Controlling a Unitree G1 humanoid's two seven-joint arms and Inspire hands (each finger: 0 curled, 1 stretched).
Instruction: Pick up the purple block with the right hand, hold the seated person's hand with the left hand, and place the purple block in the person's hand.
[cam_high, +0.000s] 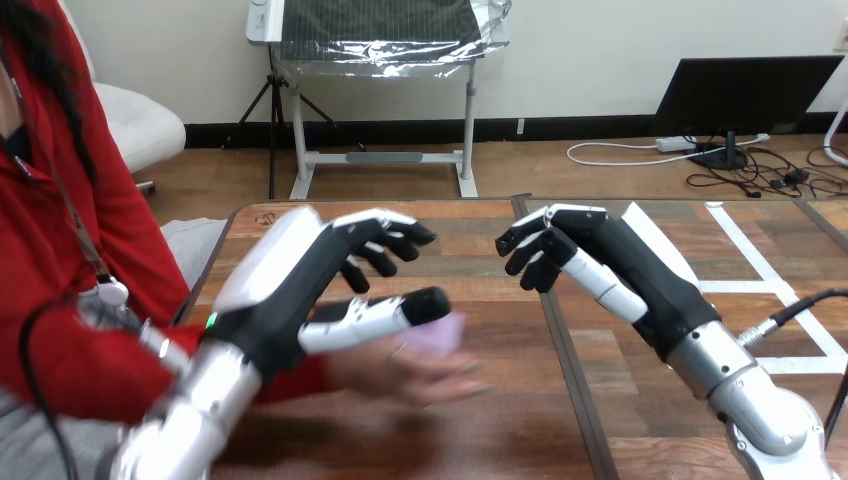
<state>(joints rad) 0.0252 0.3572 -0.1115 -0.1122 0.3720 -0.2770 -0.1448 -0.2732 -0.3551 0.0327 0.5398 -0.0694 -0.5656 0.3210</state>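
Observation:
The purple block (443, 332) lies in the person's hand (425, 376), which reaches palm up over the table from the view's left and looks blurred. My left hand (285, 285) hovers just above and behind that hand, fingers relaxed and spread, the thumb stretched out over the person's palm beside the block; I see no finger curled round the person's hand. My right hand (620, 265) is raised over the table's middle, to the right of the block and apart from it, fingers loosely bent with nothing in them.
The wooden table (500, 430) has a seam running down its middle and white tape lines (760, 265) on its right half. The person sits close at the table's left side.

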